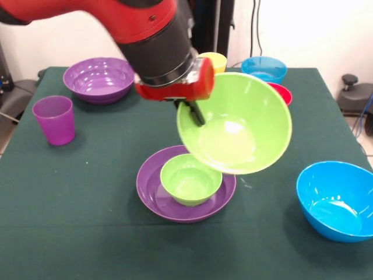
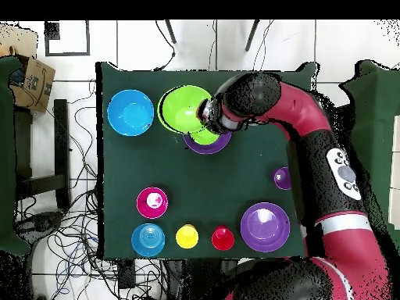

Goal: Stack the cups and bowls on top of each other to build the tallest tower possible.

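Pinched on the rim of the lime bowl [image 1: 239, 125], the gripper [image 1: 195, 112] is holding it tilted in the air, its mouth facing the near side. Coming down from above, the arm [image 1: 145, 29] is hanging over the table [image 1: 87, 186]. Just below the lime bowl, a small green bowl [image 1: 190, 179] is sitting inside a purple bowl [image 1: 152, 189]. Off to the side, a blue bowl [image 1: 337, 201] is sitting alone. Farther back are another purple bowl [image 1: 99, 79] and a purple cup [image 1: 54, 119].
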Robot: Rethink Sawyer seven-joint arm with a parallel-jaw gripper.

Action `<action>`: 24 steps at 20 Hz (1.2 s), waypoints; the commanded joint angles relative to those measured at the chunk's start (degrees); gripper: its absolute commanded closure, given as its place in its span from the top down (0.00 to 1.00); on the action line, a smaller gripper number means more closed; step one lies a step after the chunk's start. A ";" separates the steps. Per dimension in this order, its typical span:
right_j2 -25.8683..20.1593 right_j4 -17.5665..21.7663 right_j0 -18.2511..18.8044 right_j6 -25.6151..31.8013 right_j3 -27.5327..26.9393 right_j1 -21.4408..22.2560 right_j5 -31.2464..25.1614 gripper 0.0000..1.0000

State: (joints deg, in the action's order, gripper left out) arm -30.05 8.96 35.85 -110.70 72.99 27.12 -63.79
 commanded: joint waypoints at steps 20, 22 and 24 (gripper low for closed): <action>-7.30 9.75 6.88 21.07 4.81 -5.30 3.03 0.00; -7.62 10.09 7.04 20.42 5.50 -5.22 3.87 0.00; -7.90 10.83 7.14 19.44 6.21 -5.40 5.13 0.00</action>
State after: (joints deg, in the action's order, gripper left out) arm -34.69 15.09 43.41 -106.64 74.97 22.95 -64.67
